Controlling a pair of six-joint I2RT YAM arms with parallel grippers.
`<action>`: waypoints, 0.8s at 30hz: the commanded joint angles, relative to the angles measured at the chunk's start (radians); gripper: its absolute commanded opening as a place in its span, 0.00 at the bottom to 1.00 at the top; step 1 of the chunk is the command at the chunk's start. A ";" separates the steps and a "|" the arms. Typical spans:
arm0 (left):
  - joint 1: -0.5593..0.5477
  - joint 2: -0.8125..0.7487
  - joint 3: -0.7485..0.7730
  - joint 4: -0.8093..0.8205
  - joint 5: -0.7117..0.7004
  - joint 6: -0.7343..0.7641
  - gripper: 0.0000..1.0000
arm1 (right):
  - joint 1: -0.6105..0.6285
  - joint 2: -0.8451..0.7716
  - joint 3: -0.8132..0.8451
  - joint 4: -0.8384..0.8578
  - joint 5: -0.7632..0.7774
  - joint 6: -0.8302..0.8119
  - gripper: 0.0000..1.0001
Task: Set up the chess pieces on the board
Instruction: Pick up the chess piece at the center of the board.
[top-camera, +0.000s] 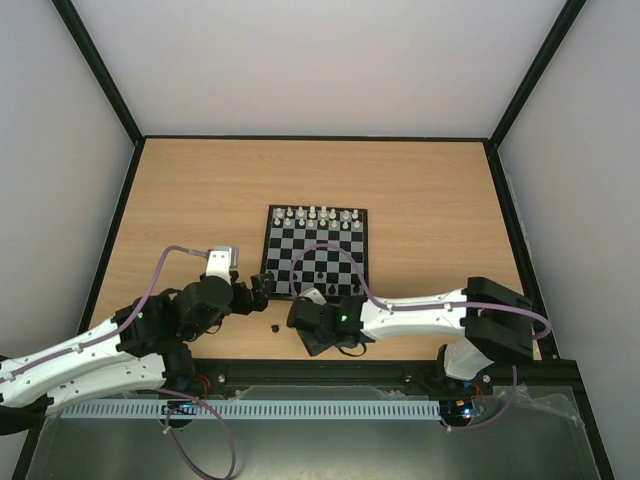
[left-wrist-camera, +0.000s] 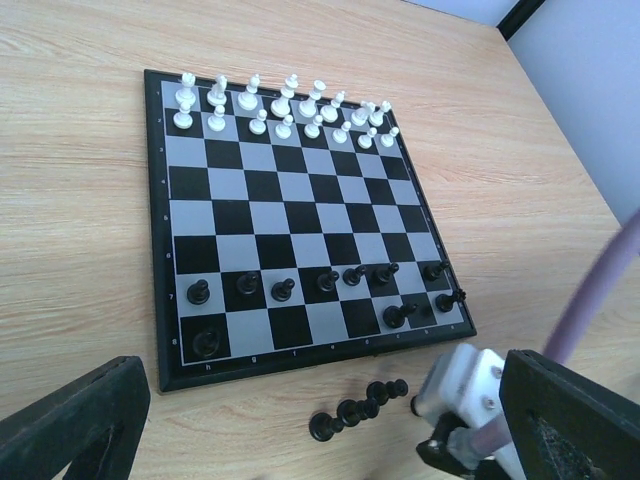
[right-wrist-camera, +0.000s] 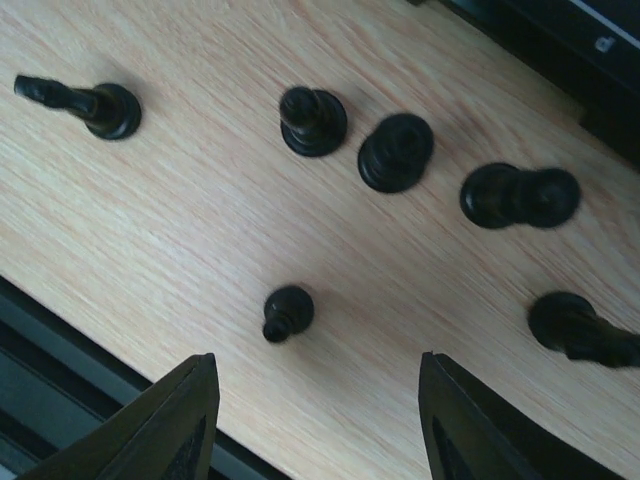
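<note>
Right gripper (right-wrist-camera: 315, 415) is hovering spread, empty, over loose black chess pieces (right-wrist-camera: 395, 152); left gripper (left-wrist-camera: 320, 445) is gaping wide at the board (left-wrist-camera: 152, 200)'s near edge

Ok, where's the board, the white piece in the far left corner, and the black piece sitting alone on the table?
board (left-wrist-camera: 300, 215): left wrist view, a bare middle square.
white corner piece (left-wrist-camera: 186, 95): left wrist view, its body.
lone black piece (right-wrist-camera: 290, 310): right wrist view, its base.

Faint coordinate letters, digits along board (left-wrist-camera: 300, 362) border; too small to read.
</note>
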 joint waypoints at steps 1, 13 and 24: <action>0.007 -0.018 0.002 -0.010 -0.012 -0.004 0.99 | 0.008 0.065 0.052 0.021 0.007 0.001 0.55; 0.007 -0.029 -0.002 -0.007 -0.007 0.002 0.99 | 0.008 0.180 0.100 0.017 -0.001 -0.002 0.29; 0.007 -0.027 -0.003 -0.003 -0.007 0.004 0.99 | 0.008 0.156 0.099 -0.009 0.030 0.006 0.01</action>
